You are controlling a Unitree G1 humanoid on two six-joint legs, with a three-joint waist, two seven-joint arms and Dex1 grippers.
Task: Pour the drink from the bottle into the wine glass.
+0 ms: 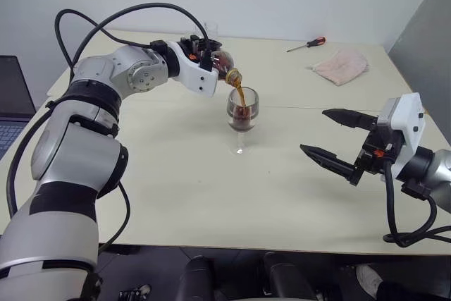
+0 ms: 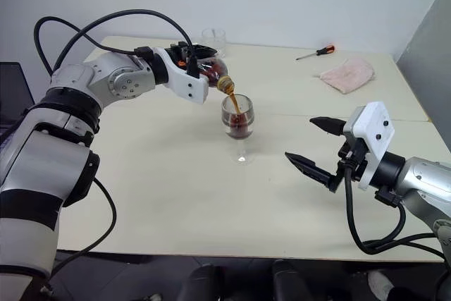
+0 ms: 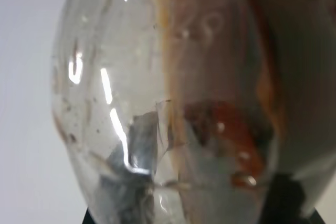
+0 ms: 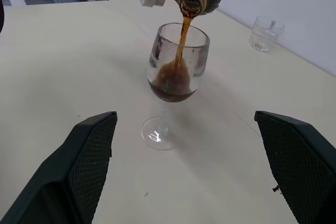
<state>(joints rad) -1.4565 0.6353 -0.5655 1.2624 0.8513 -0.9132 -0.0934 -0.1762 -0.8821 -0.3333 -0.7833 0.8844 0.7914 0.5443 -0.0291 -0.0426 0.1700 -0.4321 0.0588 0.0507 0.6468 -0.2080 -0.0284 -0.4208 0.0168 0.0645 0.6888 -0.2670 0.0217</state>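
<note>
Above the wine glass (image 1: 242,111), the left pincer (image 1: 211,53) grips the tilted bottle (image 1: 224,63), drink (image 4: 182,39) streaming brown; right pincer (image 1: 337,140) gapes.

The left arm (image 1: 106,96), filling the left side of the frame, is built of rounded silver-grey shells joined by black bands, with a round silver joint cap ringed by small screws and a black cable looping above it toward the upper left. Its white wrist housing carries the left gripper (image 1: 204,51) at upper centre. At the lower right, the right arm (image 2: 416,177) has a silver forearm, a black collar with a drooping black cable, a white block with dark dots, and the right gripper (image 2: 318,147) with 2 black tapered fingers (image 4: 86,161) textured on their inner faces.
</note>
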